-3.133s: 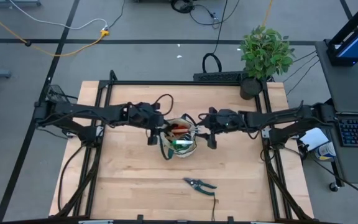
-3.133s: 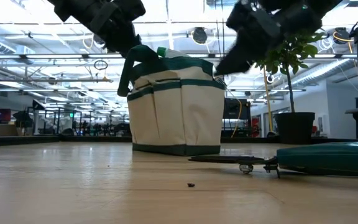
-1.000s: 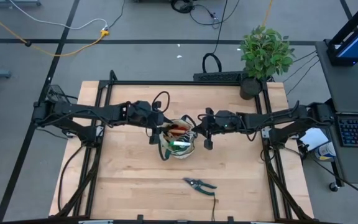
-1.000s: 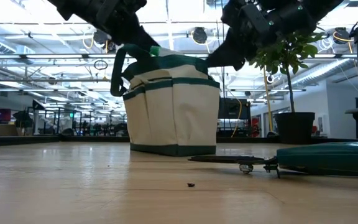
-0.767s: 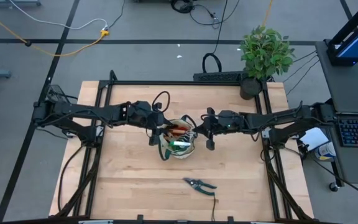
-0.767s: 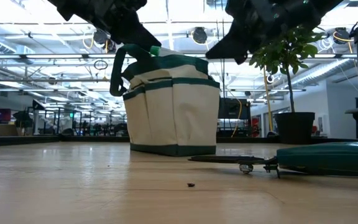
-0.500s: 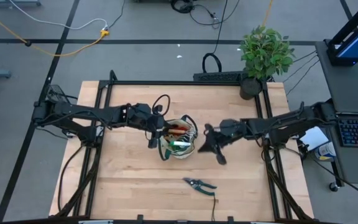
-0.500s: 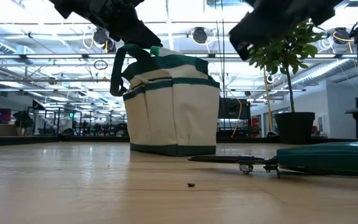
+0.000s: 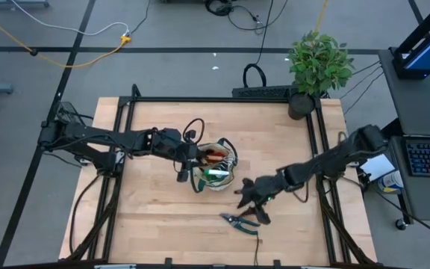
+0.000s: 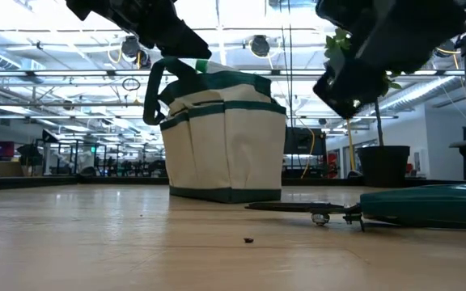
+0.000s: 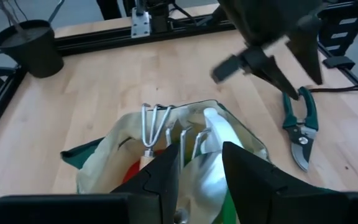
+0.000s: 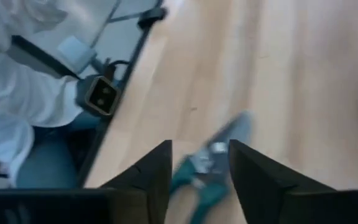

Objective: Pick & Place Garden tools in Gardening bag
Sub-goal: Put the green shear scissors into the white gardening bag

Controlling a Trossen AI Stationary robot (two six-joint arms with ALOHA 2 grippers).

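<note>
The beige gardening bag (image 9: 213, 168) stands upright on its base in the middle of the table. Inside it are a metal fork (image 11: 155, 121), a red item (image 9: 213, 155) and a green item (image 9: 215, 174). My left gripper (image 9: 184, 164) is at the bag's left rim, partly open. The pruning shears (image 9: 240, 222) lie flat near the table's near edge. My right gripper (image 9: 249, 207) hovers open just above them, touching nothing. In the right wrist view the shears (image 12: 210, 165) show blurred beyond its parted fingers. My left gripper is parted over the left side of the gardening bag's top (image 10: 167, 63), coming from the table's left and slanting down. A dark loop handle (image 10: 148, 89) hangs below it, and the bag's base rests on the table.
A potted green plant (image 9: 316, 67) stands at the table's far right corner. A black frame rail (image 9: 200, 99) runs round the table. A person in white (image 12: 17, 81) sits beyond the table's edge. Bare wood lies left of the shears.
My right gripper has left the bag's right side and swung toward the near edge and down, turning as it went. It now hangs over the pruning shears. The bag and the shears have stayed in place.
</note>
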